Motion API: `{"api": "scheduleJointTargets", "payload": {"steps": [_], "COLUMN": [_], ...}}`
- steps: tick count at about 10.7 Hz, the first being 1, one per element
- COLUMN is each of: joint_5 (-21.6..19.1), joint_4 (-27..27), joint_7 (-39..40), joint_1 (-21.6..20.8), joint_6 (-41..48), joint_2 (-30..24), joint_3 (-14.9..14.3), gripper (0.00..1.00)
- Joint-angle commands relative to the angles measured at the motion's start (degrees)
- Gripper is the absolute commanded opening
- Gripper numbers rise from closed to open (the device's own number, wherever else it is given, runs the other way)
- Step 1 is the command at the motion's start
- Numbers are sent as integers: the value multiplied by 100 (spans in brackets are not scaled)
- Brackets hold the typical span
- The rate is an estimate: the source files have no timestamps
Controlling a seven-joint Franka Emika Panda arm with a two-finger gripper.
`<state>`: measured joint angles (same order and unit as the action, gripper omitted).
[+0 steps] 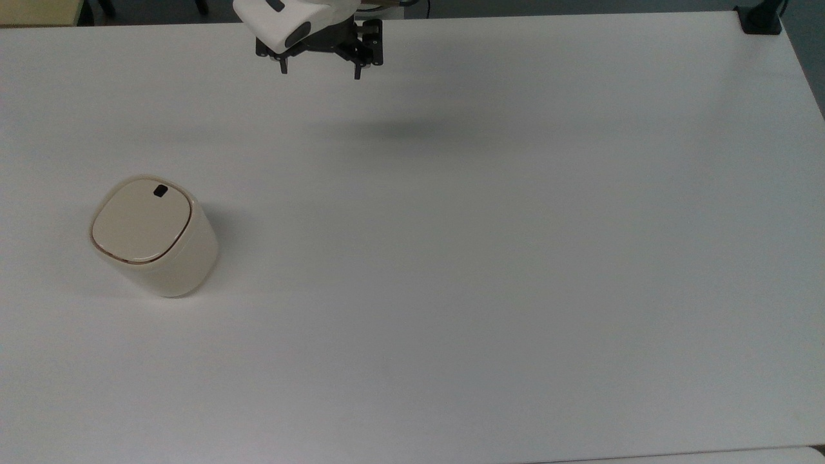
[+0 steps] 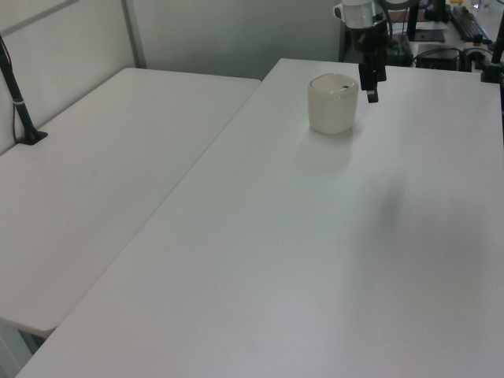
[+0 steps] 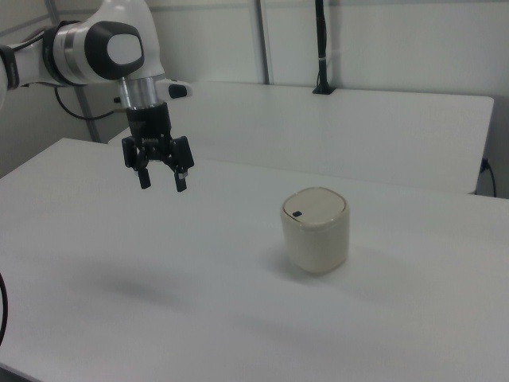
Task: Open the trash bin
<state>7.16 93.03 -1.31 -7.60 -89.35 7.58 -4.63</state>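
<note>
Here the trash bin (image 1: 153, 236) is standing upright on the white tabletop (image 1: 490, 258), toward the top view's left, its lid lying flat and closed. The gripper (image 3: 162, 181) is hanging in the air with its fingers spread, holding nothing, well apart from the trash bin toward the right view's left.

White table (image 1: 515, 290); a second white table (image 2: 94, 181) beside it; black clamp post (image 2: 20, 102)
</note>
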Motion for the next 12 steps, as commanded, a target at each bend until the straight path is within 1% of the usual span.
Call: {"api": "scheduleJointTargets", "payload": {"steps": [1, 2, 4, 7, 12], "joint_5": [92, 136, 145, 145, 128], "joint_4": [513, 515, 340, 313, 23], "joint_7": [-27, -27, -27, -27, -27], "joint_1": [-118, -118, -57, -48, 48], "joint_6": [93, 93, 76, 41, 5], "joint_2": [-108, -108, -99, -108, -99], "joint_3": [102, 155, 155, 120, 111], "gripper": [100, 100, 100, 100, 100]}}
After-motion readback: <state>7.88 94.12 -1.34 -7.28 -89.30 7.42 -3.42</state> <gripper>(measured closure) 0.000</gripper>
